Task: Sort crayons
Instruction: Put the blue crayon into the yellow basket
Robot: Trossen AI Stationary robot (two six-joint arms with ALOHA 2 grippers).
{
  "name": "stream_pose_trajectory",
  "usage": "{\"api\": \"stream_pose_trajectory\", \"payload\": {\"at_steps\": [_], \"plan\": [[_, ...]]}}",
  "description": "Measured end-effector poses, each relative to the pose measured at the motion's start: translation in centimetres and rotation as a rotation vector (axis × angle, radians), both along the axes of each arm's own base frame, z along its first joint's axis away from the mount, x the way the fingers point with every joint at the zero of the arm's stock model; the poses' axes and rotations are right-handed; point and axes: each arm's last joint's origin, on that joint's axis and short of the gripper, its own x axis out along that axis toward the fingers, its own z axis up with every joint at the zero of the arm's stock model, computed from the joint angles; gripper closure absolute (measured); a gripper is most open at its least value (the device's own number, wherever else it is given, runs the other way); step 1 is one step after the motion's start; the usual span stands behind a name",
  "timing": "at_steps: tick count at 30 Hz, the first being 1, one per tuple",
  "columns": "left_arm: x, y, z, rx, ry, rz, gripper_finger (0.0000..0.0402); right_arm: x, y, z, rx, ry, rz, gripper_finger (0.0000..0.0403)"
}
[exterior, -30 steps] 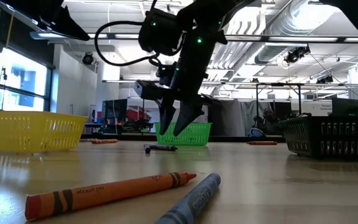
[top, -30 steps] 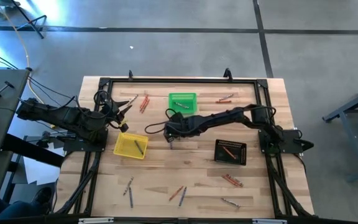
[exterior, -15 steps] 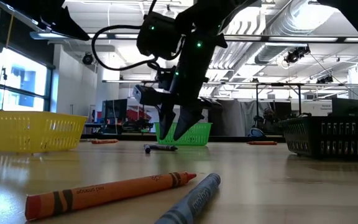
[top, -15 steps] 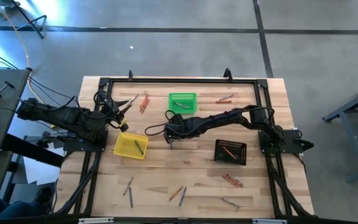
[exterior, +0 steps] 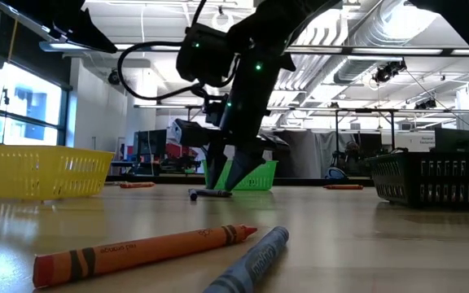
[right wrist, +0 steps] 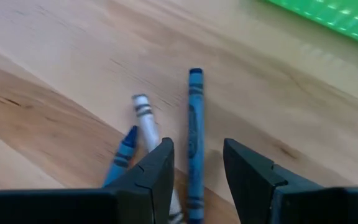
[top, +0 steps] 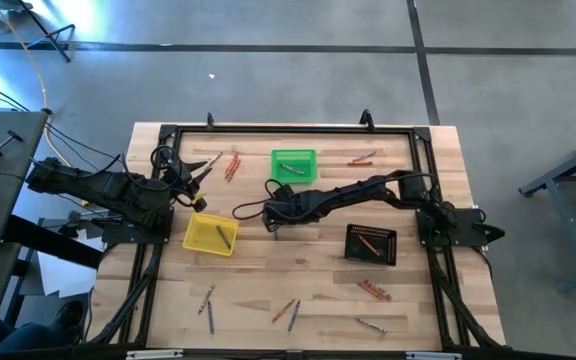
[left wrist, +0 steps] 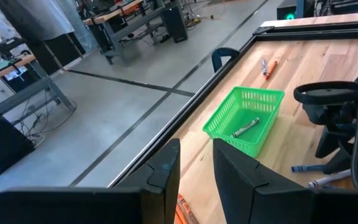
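Right gripper [right wrist: 194, 171] lower, astride blue crayon [right wrist: 195, 124].

A wooden table [top: 438, 300] fills the middle of the high view, edged by a black metal frame [top: 288, 128]. Three small mesh baskets sit on it. The green basket [top: 294, 165] is near the centre toward twelve o'clock. The yellow basket [top: 211, 234] lies at about nine o'clock. The black basket [top: 371, 244] sits at about four o'clock. Around the table spreads grey concrete floor [top: 268, 80], crossed by dark lines.
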Motion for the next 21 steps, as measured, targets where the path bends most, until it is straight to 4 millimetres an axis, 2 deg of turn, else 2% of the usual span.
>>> {"api": "stream_pose_trajectory", "payload": {"at_steps": [14,21], "plan": [[-0.01,0.0,0.0,0.006,0.006,-0.002,0.0316,0.07,0.04,-0.5,-0.031,-0.004,-0.037,0.0275],[-0.01,0.0,0.0,0.007,0.007,-0.002,0.0316,-0.03,-0.01,-0.52,-0.043,0.007,-0.041,0.0338]]}}
